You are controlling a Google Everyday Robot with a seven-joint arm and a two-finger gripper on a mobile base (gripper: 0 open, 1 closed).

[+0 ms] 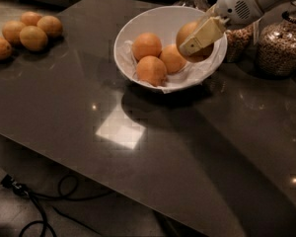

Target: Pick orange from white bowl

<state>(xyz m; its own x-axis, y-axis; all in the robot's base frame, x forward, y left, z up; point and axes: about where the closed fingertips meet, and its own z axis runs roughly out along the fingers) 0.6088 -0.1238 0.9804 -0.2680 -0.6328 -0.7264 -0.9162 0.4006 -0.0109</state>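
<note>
The white bowl (133, 31) with crinkled paper lining stands at the back middle of the dark table. Three oranges lie in it, one at the left back (146, 45), one in front (151, 70) and one in the middle (172, 58). My gripper (195, 41) hangs over the bowl's right side, coming in from the upper right. It is shut on a fourth orange (187, 32) and holds it lifted above the others, at about rim height. The cream near finger (203, 35) crosses in front of that orange and hides part of it.
Several oranges (33, 37) lie loose on the table at the far left. Two glass jars of cereal (282, 43) stand right of the bowl, close behind my arm. The table's front edge runs diagonally; a black cable (34, 206) lies on the floor below.
</note>
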